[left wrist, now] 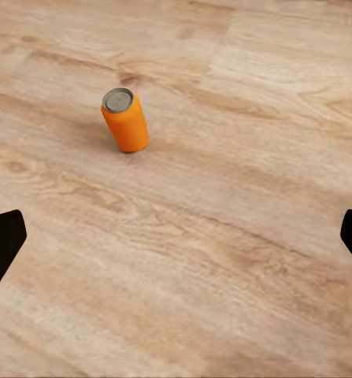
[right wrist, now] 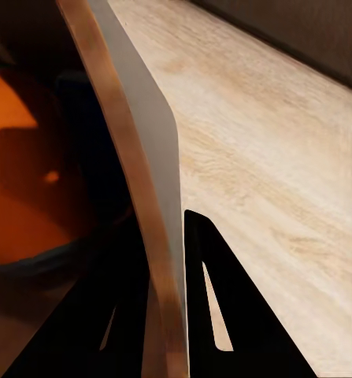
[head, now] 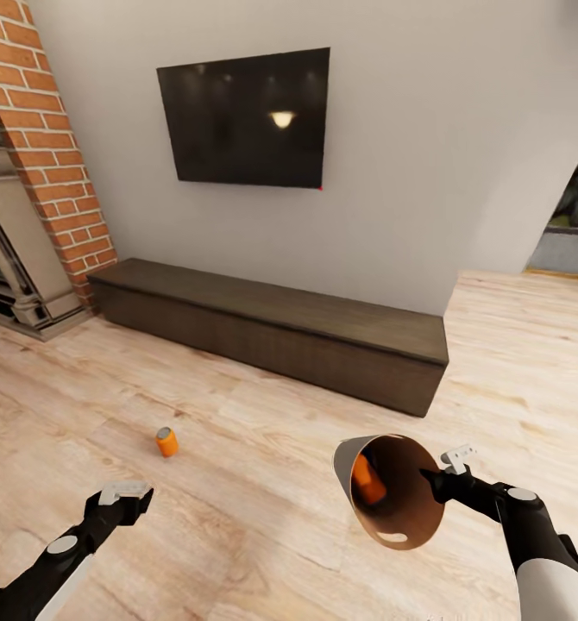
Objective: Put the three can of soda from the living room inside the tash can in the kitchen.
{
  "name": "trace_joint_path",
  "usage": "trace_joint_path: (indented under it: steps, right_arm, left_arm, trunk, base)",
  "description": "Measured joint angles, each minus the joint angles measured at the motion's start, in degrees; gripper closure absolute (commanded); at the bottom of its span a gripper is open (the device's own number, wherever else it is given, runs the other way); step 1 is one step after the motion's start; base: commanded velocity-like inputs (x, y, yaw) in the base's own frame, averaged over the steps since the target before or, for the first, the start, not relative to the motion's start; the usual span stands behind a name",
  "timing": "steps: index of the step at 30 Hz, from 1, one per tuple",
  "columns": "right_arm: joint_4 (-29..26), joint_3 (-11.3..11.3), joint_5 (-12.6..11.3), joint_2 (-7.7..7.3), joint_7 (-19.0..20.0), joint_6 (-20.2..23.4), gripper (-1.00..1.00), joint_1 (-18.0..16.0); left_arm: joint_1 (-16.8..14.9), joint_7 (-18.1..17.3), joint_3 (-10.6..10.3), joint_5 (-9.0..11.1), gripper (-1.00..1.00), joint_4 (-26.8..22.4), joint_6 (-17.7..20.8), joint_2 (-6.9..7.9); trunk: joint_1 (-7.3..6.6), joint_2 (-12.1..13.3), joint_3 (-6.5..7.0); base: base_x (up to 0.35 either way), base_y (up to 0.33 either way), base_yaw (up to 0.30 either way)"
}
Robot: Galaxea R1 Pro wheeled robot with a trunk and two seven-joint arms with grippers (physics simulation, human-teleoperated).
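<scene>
Living rm scene: wall TV (head: 244, 116), long low dark cabinet (head: 272, 332) under it, brick fireplace (head: 39, 172) nearby.

One orange soda can (head: 166, 442) stands upright on the wood floor (head: 263, 517), out in the open in front of the cabinet's fireplace end, well apart from it and from both arms. Left wrist view has the same can (left wrist: 125, 120) ahead of the fingers, silvery top visible, nothing around it.

Left gripper (head: 123, 495) hovers low above the floor, short of the can, fingers spread wide and empty — dark tips (left wrist: 2, 248) sit at both sides of the wrist view, no contact w/ anything.

Right gripper (head: 440, 479) pinches the rim of the trash can (head: 391, 490), held tilted w/ mouth toward the camera. Right wrist view shows one finger each side of the bin wall (right wrist: 148, 197), clamped on it. At least one orange can (head: 368, 481) lies inside; a dark blue shape beside it in the wrist view is prob. the blue can, can't confirm.

Step in hand, my read: grab the floor can w/ left arm. To do it well — centre the can between the fingers, come down level w/ mid-body, not the top, close gently so it doesn't tip or roll. Keep the bin mouth tilted up so the contents stay in, then bring bin near for a short drop.
</scene>
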Motion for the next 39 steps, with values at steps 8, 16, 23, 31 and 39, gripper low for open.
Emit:
trace_joint_path:
  steps: [8,16,23,31,39]
  right_arm:
    - [0.00,0.05,-0.01,0.06,0.00,-0.02,1.00,0.00]
    - [0.00,0.08,0.05,0.08,0.04,-0.02,1.00,0.00]
    - [0.00,0.07,0.08,0.04,0.43,-0.05,1.00,0.00]
    - [0.00,0.08,0.14,0.07,0.42,0.02,1.00,0.01]
    - [0.00,0.13,0.15,0.09,0.23,0.03,1.00,0.01]
  left_arm:
    - [0.00,-2.88,0.39,0.32,-1.00,-0.04,5.67,-0.67]
    - [0.00,-3.10,0.58,0.25,-1.00,-0.56,5.33,-0.71]
    - [0.00,-4.11,0.72,0.33,-1.00,-0.45,4.80,-0.68]
    - [0.00,-4.67,0.71,0.37,-1.00,-0.24,4.75,-0.69]
    - [0.00,-4.92,0.75,0.36,-1.00,-0.10,4.74,-0.71]
  trunk:
    - [-1.76,3.21,1.28]
    - [-2.42,4.43,1.67]
    - [-2.42,4.43,1.66]
    - [-2.42,4.43,1.66]
    - [-2.42,4.43,1.67]
  base:
    - [0.001,0.001,-0.215]
    - [0.000,0.000,-0.067]
    - [0.000,0.156,-0.006]
    - [0.000,0.304,0.000]
    - [0.003,0.319,-0.015]
